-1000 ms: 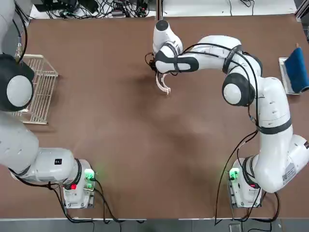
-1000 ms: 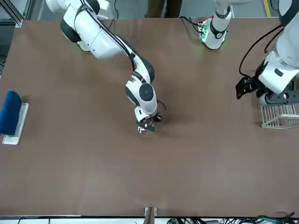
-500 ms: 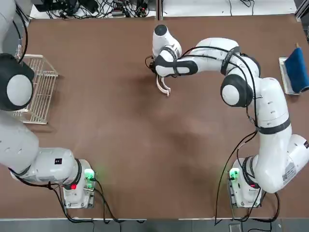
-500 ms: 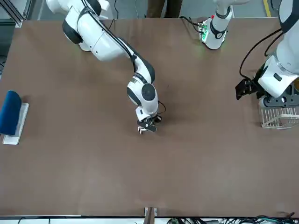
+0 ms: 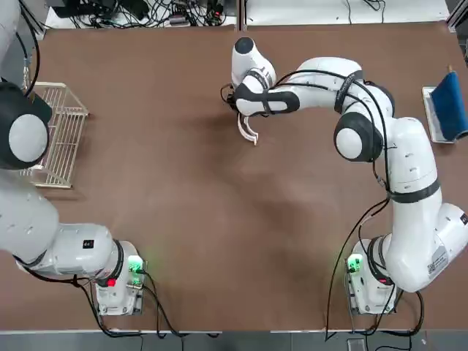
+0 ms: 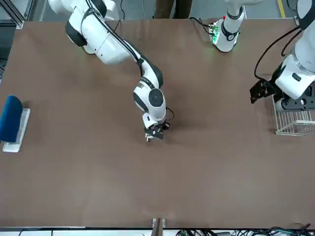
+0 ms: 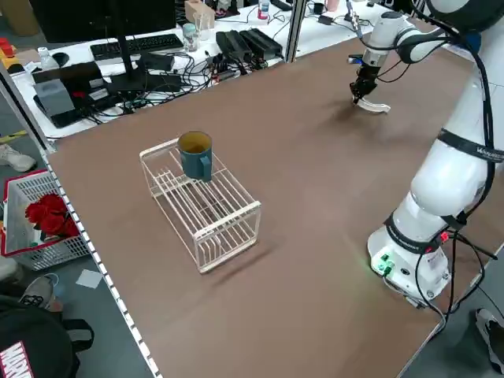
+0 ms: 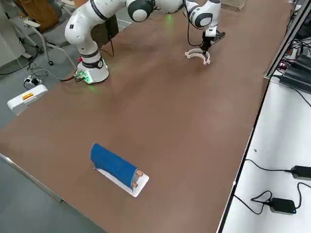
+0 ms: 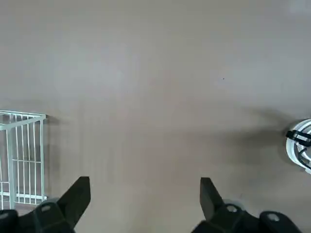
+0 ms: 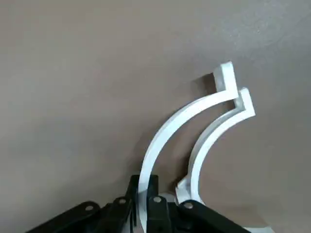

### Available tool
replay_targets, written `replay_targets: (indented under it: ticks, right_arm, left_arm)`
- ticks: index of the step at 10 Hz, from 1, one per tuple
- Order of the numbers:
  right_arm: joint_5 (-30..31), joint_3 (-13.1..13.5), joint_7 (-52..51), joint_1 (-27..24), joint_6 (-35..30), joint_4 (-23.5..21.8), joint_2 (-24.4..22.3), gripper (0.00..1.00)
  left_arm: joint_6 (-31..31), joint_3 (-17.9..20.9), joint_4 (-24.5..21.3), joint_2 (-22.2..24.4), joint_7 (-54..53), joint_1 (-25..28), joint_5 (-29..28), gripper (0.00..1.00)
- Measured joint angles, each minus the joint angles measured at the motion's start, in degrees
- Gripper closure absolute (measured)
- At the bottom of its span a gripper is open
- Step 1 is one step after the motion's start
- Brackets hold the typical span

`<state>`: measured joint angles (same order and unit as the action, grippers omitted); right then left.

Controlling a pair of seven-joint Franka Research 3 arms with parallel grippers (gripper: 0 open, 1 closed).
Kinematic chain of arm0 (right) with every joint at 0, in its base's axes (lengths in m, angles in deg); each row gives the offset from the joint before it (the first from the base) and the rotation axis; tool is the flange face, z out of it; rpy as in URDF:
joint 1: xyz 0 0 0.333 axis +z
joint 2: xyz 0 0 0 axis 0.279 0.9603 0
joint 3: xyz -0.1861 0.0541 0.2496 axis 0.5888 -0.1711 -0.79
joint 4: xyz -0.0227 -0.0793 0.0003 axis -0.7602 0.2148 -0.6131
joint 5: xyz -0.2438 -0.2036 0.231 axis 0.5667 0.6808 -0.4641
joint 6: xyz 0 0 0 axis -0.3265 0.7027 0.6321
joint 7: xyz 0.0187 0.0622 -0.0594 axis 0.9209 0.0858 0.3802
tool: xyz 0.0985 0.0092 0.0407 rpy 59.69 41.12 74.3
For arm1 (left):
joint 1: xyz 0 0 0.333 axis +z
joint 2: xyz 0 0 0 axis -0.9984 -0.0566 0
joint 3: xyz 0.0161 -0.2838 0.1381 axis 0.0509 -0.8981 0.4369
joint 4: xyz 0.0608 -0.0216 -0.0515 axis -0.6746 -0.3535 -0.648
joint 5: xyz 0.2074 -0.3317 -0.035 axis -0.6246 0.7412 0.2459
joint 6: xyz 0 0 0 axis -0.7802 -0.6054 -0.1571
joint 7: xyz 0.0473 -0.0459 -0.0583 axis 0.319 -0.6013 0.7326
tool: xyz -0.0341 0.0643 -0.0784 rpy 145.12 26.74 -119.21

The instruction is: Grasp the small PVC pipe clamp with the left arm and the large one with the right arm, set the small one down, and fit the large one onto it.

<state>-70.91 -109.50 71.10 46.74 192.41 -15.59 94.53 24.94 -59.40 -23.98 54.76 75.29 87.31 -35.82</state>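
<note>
Far across the table, my right gripper [image 5: 240, 117] points down and is shut on the large one [image 10: 181, 122], a thin white arc with a flared foot. The small PVC pipe clamp [image 10: 215, 134] sits on the brown table, nested just inside the large arc, and their ends lie side by side. The same white pair [image 7: 377, 108] lies under the right gripper [image 7: 362, 87]. My left gripper [image 6: 259, 91] hovers beside the wire basket, its fingers [image 9: 74, 197] spread open with nothing between them.
A white wire basket [image 5: 64, 135] stands at the table's left edge with a blue mug [image 7: 195, 154] in it. A blue object on a white tray [image 5: 447, 111] lies at the right edge. Cables and gear crowd the far edge [image 5: 146, 11].
My right wrist has shifted slightly over the clamps, still gripping the large one. My left gripper has drawn back a little by the basket and stands open.
</note>
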Motion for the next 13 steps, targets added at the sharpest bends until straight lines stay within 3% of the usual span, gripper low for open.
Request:
replay_targets:
  ticks: [2, 4, 6, 8, 11, 13]
  right_arm:
    - [0.0, 0.13, 0.02, -0.16, 0.0, 0.02, 0.0, 0.89]
    - [0.0, 0.15, 0.08, -0.19, 0.0, 0.17, 0.0, 0.79]
    - [0.0, 0.16, 0.12, -0.47, 0.0, 0.42, -0.02, 0.5]
    - [0.0, 0.16, 0.07, -1.15, -1.55, 1.21, -0.71, 0.37]
    - [0.0, -0.28, -1.31, -3.67, -9.45, 1.65, -5.56, 0.0]
    - [-0.01, -3.1, -5.92, -9.49, -12.91, -0.93, -11.11, 0.0]
  left_arm:
    - [0.06, 0.22, 0.11, 0.95, -0.93, 0.1, 0.0, 0.01]
    - [-0.09, 0.53, -0.16, 2.53, -3.05, 0.28, 0.43, 0.0]
    - [-1.17, 0.61, -0.57, 3.6, -3.21, 0.29, 1.44, 0.01]
    - [-1.95, 2.31, -0.78, 4.56, -3.26, 0.01, 2.95, 0.01]
    - [-1.95, 4.64, -0.87, 4.65, -4.81, -0.16, 3.66, 0.01]
    - [-1.94, 4.57, -1.01, 4.64, -4.81, -0.28, 3.66, 0.0]
